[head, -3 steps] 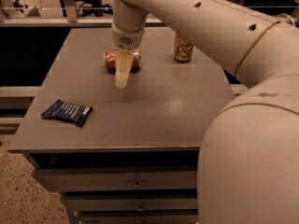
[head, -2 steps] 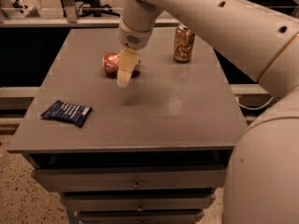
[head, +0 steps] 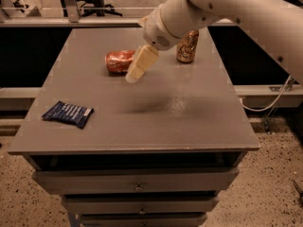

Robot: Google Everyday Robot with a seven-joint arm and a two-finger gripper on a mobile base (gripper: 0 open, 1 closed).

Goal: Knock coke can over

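Grey metal table (head: pixel 199 126), viewed from its front edge, with stacked drawers (head: pixel 137 180) below the top.

Coke can (head: pixel 117 61): lying on its side in the far half of the table, a little left of centre. The long axis runs roughly left-right and the red-orange wall faces up. Its right end is hidden behind the gripper.

Gripper (head: pixel 133 75): hangs from the white arm (head: pixel 227 8), which comes in from the upper right. It slants down and to the left, with its tip just in front of the can's right end. The cream fingers (head: pixel 143 59) show as one tapered wedge because they overlap in this view — they are wide open, nothing held. A soft shadow (head: pixel 142 107) falls on the tabletop well forward of the tip, so the gripper is raised off the surface. It does not touch the can; in this view the two overlap.

Gold-brown can (head: pixel 187 47): upright on the far right part of the table, right of the gripper's wrist and well apart from the coke can. The arm crosses in front of its top.

Dark blue snack packet (head: pixel 67 114): lying flat near the left edge, toward the front, with a white patch at its right end — well apart from both cans.

A pale cable (head: pixel 271 100) trails off the table's right side, above the speckled floor (head: pixel 279 183).
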